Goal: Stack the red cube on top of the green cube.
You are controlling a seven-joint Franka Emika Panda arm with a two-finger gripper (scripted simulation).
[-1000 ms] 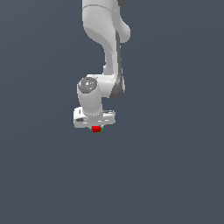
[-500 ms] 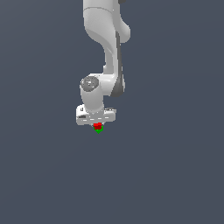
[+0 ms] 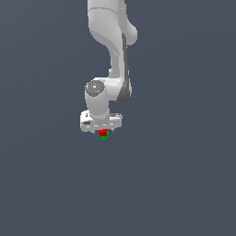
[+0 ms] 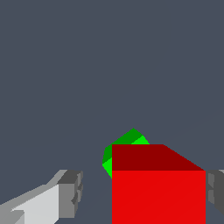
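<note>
The red cube (image 3: 102,132) sits just under the white gripper (image 3: 102,131), between its fingers. Right beneath it peeks the green cube (image 3: 104,136), showing only as a small edge in the exterior view. In the wrist view the red cube (image 4: 158,192) fills the space near one grey finger pad (image 4: 215,191) and seems to touch it. A clear gap separates it from the other finger pad (image 4: 72,192). The green cube (image 4: 124,144) shows partly behind and below the red one. The gripper (image 4: 144,192) stands open around the red cube.
A plain dark grey floor (image 3: 184,184) surrounds the cubes on all sides. The white arm (image 3: 110,41) rises straight above the gripper.
The gripper with the red cube has shifted slightly toward the exterior view's right. The green cube, barely seen a second ago, now shows more under the red cube.
</note>
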